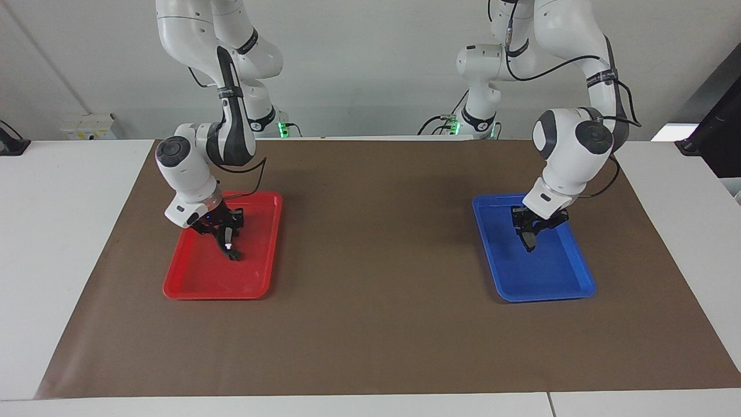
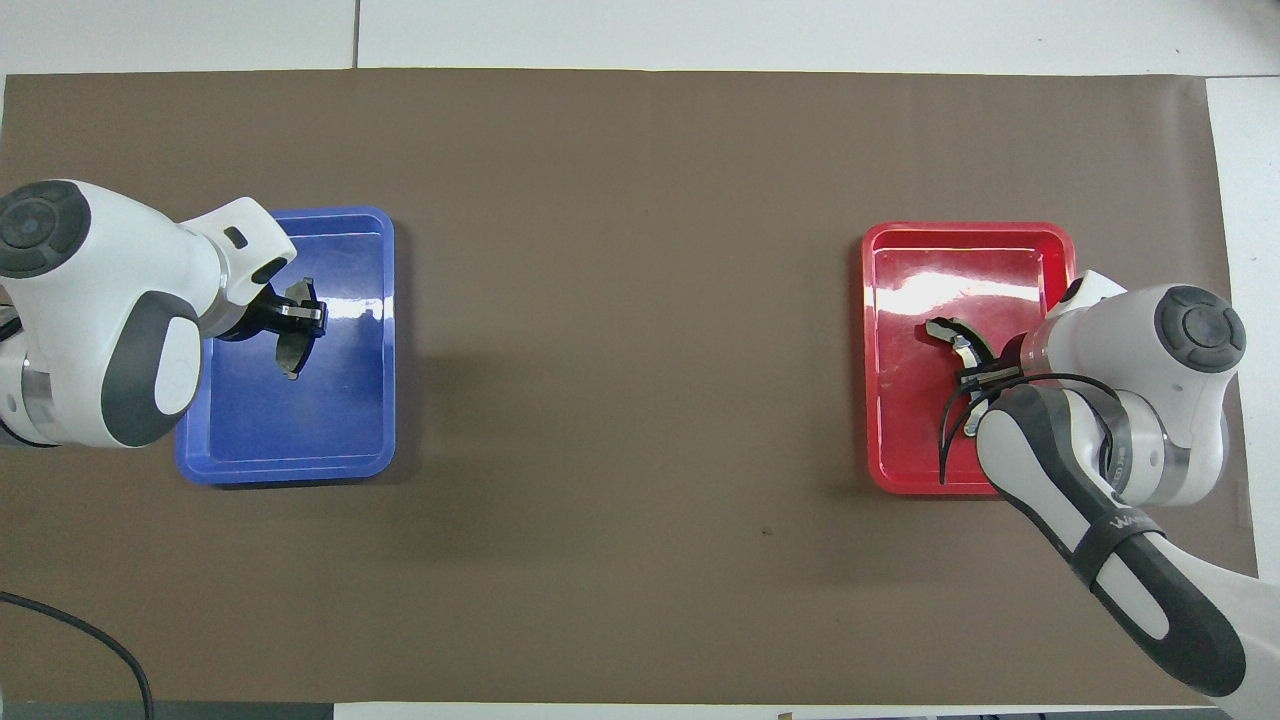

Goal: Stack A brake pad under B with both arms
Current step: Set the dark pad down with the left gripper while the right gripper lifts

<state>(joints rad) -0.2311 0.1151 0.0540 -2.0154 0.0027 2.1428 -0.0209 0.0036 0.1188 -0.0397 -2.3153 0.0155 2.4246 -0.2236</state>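
The A brake pad (image 1: 528,239), short and dark grey, hangs in my left gripper (image 1: 531,230) over the blue tray (image 1: 547,296), clear of the tray floor. In the overhead view the pad (image 2: 292,345) shows under the left gripper (image 2: 300,318). B (image 1: 230,247), the long black crescent with a silver end, is being gripped by my right gripper (image 1: 227,230) in the red tray (image 1: 173,289). Its lower end is at or just above the tray floor. In the overhead view, B (image 2: 952,333) sticks out from the right gripper (image 2: 985,373).
A brown mat (image 1: 370,260) covers the table between the two trays. The red tray (image 2: 960,232) lies toward the right arm's end and the blue tray (image 2: 300,470) toward the left arm's end. A loose black cable (image 2: 950,440) hangs by the right wrist.
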